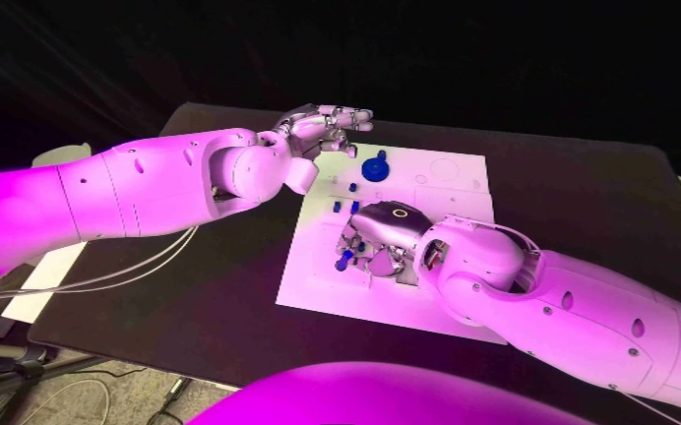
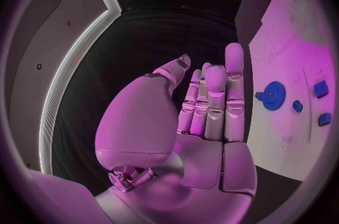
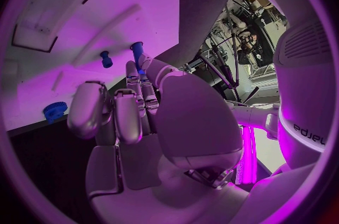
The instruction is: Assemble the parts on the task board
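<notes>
- Board lay white at the table's middle.
- Right hand hovered low over it, apparently pinching a blue peg.
- Left hand hung empty, fingers extended, at its far corner.
- Gear sat nearby.

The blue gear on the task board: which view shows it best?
The left wrist view: the blue gear lies unobstructed on the task board, teeth visible, past the empty left hand. The head view shows it smaller; the right wrist view catches it at the board's edge beside the right hand.
</notes>
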